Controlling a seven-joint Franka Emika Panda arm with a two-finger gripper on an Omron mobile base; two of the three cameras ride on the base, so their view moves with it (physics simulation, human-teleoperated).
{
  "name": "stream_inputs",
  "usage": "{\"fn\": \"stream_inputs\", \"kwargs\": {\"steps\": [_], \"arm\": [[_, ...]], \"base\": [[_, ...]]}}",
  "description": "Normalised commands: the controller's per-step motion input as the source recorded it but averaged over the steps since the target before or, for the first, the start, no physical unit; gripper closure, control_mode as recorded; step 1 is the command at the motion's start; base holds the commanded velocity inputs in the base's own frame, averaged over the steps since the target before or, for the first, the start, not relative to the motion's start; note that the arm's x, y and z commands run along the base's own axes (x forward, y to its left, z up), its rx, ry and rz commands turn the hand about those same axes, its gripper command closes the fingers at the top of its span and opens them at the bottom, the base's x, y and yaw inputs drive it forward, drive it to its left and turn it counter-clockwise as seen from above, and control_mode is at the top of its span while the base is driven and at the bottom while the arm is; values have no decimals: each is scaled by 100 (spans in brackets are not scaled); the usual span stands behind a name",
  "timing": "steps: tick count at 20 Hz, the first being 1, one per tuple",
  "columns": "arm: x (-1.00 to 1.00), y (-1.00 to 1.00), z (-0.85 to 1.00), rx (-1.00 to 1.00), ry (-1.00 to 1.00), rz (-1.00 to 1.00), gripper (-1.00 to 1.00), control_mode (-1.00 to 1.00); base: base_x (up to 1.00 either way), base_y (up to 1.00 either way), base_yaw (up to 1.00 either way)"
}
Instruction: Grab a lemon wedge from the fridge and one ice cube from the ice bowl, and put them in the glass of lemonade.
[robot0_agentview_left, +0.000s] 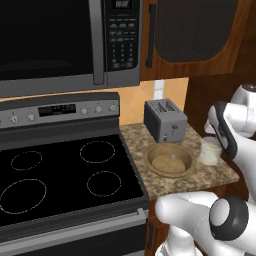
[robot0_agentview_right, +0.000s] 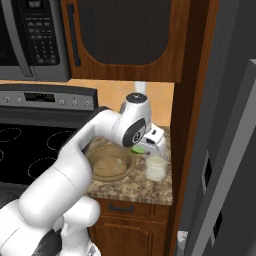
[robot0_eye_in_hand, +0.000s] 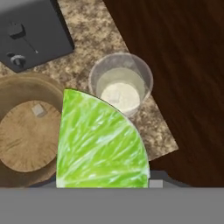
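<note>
Between my fingers, closest to the hand camera, sits the lemon wedge (robot0_eye_in_hand: 103, 142), a bright green-yellow fan that covers my fingertips, so my gripper (robot0_agentview_right: 142, 146) is pinching it at a part-open width. From the right base view the wedge hangs above the counter (robot0_agentview_right: 135, 187), just beside the glass of lemonade (robot0_eye_in_hand: 121, 83) and over the gap between it and the ice bowl (robot0_eye_in_hand: 27, 131).

My main worry is letting go off-centre. As I read the hand view, the wedge overlaps the near rim of the glass rather than sitting squarely over its mouth, so a release now could land it on the rim, on the granite or in the bowl. The wedge looks wide against the mouth, so it could bridge the rim instead of dropping in.

Beyond that, the glass stands near the counter's edge and close to the dark wooden side panel (robot0_eye_in_hand: 175, 65); a descent that clips it could tip it or push it off.

Farther off, one ice cube (robot0_eye_in_hand: 38, 110) lies small in the bowl, and the toaster (robot0_eye_in_hand: 33, 30) stands just behind, crowding any later reach.
</note>
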Motion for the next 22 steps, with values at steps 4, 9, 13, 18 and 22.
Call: {"fn": "stream_inputs", "kwargs": {"steps": [4,9,13,18,22], "arm": [[10,-5,-16,0,-7,0,100,-100],[32,-2,-5,0,0,0,100,-100],[41,-13,-3,0,0,0,100,-100],[27,0,-2,0,0,0,100,-100],[20,0,-2,0,0,0,100,-100]], "base": [[0,0,0],[0,0,0],[0,0,0],[0,0,0],[0,0,0]]}}
